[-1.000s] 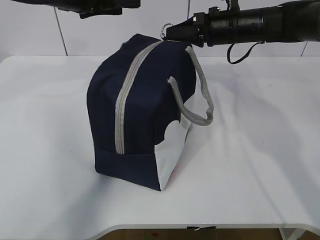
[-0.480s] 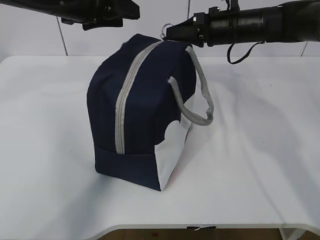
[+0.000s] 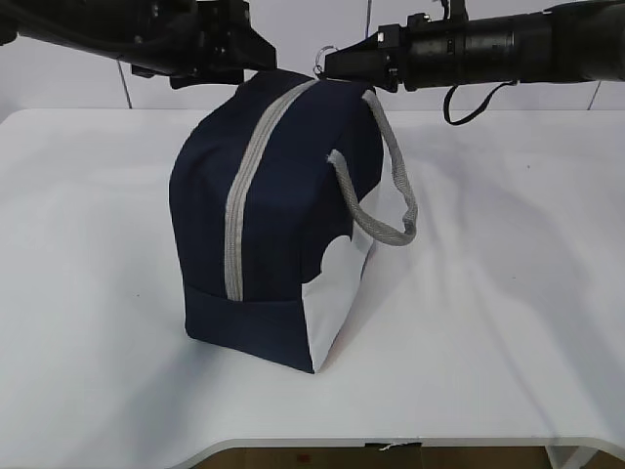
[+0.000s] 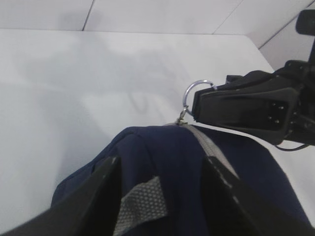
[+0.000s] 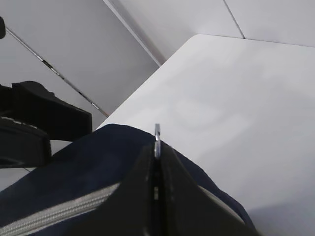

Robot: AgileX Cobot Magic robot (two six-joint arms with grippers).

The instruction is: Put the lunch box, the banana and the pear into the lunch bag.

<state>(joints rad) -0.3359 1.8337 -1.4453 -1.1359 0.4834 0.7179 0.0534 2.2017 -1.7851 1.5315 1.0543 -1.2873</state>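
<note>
The navy lunch bag (image 3: 283, 215) stands upright on the white table (image 3: 508, 293), its grey zipper (image 3: 242, 200) closed. My right gripper (image 3: 330, 64) is shut on the zipper's ring pull (image 3: 325, 51) at the bag's top; the right wrist view shows the ring (image 5: 157, 133) pinched between the shut jaws (image 5: 156, 150). My left gripper (image 3: 250, 61) is open at the bag's top left. In the left wrist view its jaws (image 4: 162, 172) straddle navy fabric and a grey strap handle (image 4: 142, 206), with the ring pull (image 4: 197, 93) ahead. The lunch box, banana and pear are out of view.
The second grey strap handle (image 3: 391, 195) hangs on the bag's right side above the white side panel (image 3: 337, 293). A pale wall (image 3: 312, 24) stands behind the table. The table's front edge (image 3: 391, 442) is close to the camera.
My left arm has come down and to the right, up to the bag's top. My right gripper and the bag have not moved.
</note>
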